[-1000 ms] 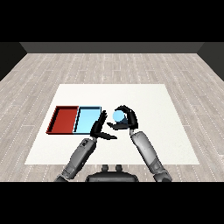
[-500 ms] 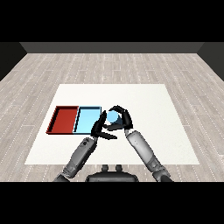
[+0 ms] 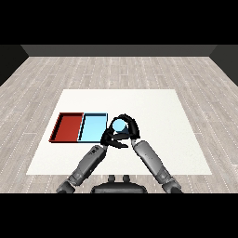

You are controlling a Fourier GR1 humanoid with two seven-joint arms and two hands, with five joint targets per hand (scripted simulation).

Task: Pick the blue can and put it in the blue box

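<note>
One blue can [image 3: 121, 126] is held in the curled right hand [image 3: 129, 130], just beside the blue tray [image 3: 93, 126]. The left hand's [image 3: 109, 139] fingers cannot be judged. A leftward carry and release over the tray are called for.

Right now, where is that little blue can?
In the head view, the blue can sits in the right hand, whose fingers curl round it, just right of the light blue tray, near the table's middle.

Head view looks down across the table [image 3: 186, 139].
</note>
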